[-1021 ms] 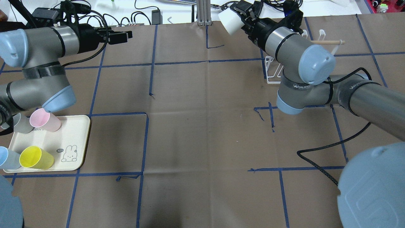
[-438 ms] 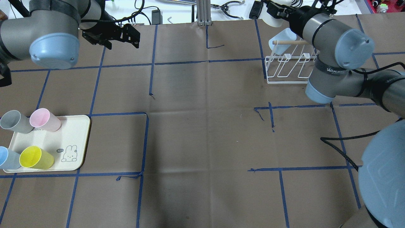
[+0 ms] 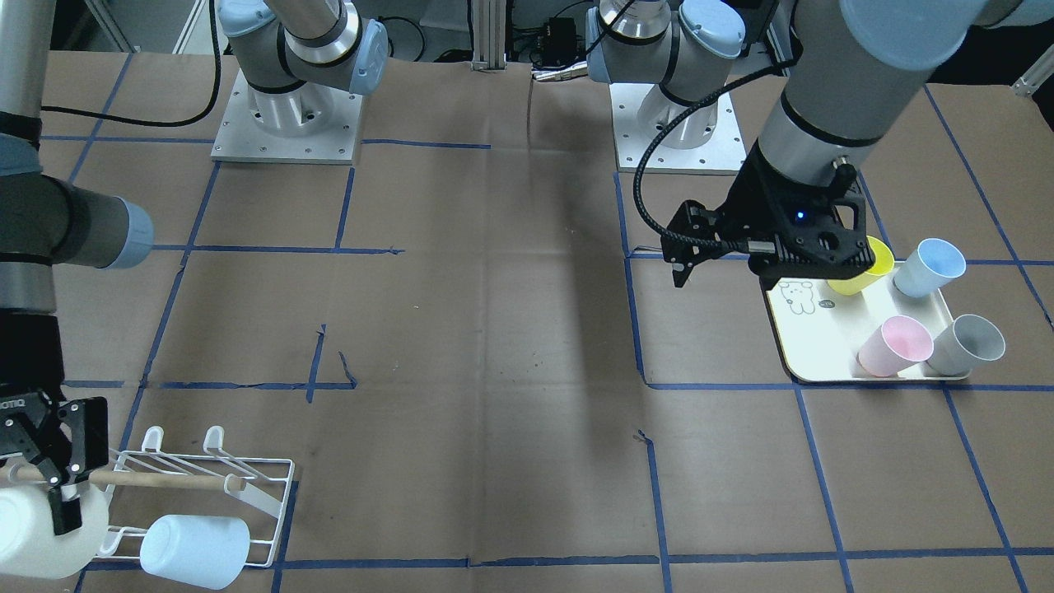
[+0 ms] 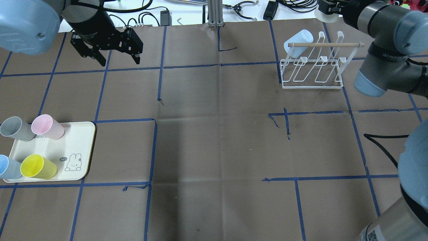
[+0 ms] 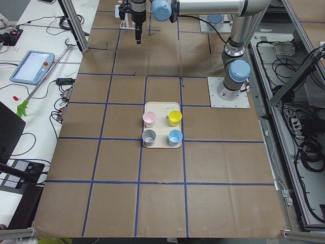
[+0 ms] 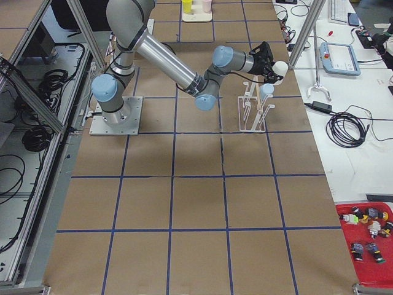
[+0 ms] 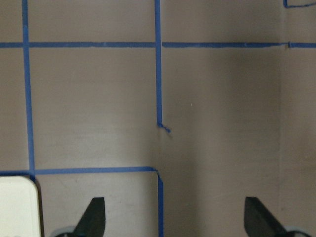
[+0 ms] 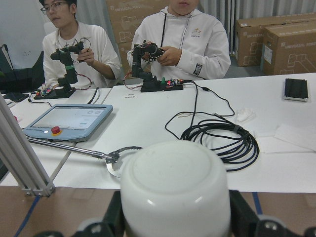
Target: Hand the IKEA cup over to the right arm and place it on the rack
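Note:
My right gripper [image 4: 331, 8] is shut on a white cup [image 4: 325, 15], held above the table's far edge just beyond the white wire rack [image 4: 312, 72]. In the front-facing view the gripper [image 3: 49, 486] and the cup [image 3: 33, 535] are beside the rack's end [image 3: 247, 494]. The right wrist view shows the cup's closed base [image 8: 175, 192] between the fingers. A pale blue cup [image 4: 298, 42] hangs on the rack's left end under the wooden dowel [image 4: 327, 44]. My left gripper [image 4: 118, 60] is open and empty, pointing down over the far left of the table [image 7: 175, 222].
A cream tray [image 4: 80, 140] at the near left holds pink [image 4: 46, 126], grey [image 4: 15, 128], yellow [image 4: 36, 166] and blue [image 4: 8, 167] cups standing on it. Cables and a tablet lie beyond the table's far edge. Two operators sit there in the right wrist view.
My right arm has swung right with the white cup, from left of the rack to beyond its far side. My left gripper has turned and is now pointing down.

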Available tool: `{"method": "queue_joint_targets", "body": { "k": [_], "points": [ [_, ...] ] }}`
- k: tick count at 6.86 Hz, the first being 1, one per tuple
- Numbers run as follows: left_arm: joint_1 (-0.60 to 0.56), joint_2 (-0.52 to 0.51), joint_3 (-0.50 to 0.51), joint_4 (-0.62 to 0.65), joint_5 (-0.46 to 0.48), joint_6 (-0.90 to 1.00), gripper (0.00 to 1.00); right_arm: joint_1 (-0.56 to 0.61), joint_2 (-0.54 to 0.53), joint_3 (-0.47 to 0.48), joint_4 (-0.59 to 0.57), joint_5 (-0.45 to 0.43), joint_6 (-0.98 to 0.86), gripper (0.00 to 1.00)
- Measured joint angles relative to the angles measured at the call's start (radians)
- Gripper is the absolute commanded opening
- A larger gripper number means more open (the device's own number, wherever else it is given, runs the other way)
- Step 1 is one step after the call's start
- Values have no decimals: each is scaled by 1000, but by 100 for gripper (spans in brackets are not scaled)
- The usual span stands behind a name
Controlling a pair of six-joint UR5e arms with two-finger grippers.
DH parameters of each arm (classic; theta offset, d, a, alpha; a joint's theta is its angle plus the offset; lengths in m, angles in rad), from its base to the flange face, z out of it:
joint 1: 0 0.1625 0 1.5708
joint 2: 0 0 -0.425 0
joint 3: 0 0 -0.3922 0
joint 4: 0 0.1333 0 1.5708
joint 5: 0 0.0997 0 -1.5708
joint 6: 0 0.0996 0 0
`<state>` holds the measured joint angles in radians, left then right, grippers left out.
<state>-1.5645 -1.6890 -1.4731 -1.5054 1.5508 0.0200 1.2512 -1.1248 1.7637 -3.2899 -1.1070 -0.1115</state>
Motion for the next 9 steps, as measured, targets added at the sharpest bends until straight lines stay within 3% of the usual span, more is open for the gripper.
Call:
{"method": "queue_joint_targets", "body": {
  "k": [3,9],
  "points": [
    [-2,66,-85,23,31,24,100,-64,80,-58,28,1,-100,6],
    [4,81,-122,105,29,46,100,-78,112,-1,15,4,-109,6]
  ]
}}
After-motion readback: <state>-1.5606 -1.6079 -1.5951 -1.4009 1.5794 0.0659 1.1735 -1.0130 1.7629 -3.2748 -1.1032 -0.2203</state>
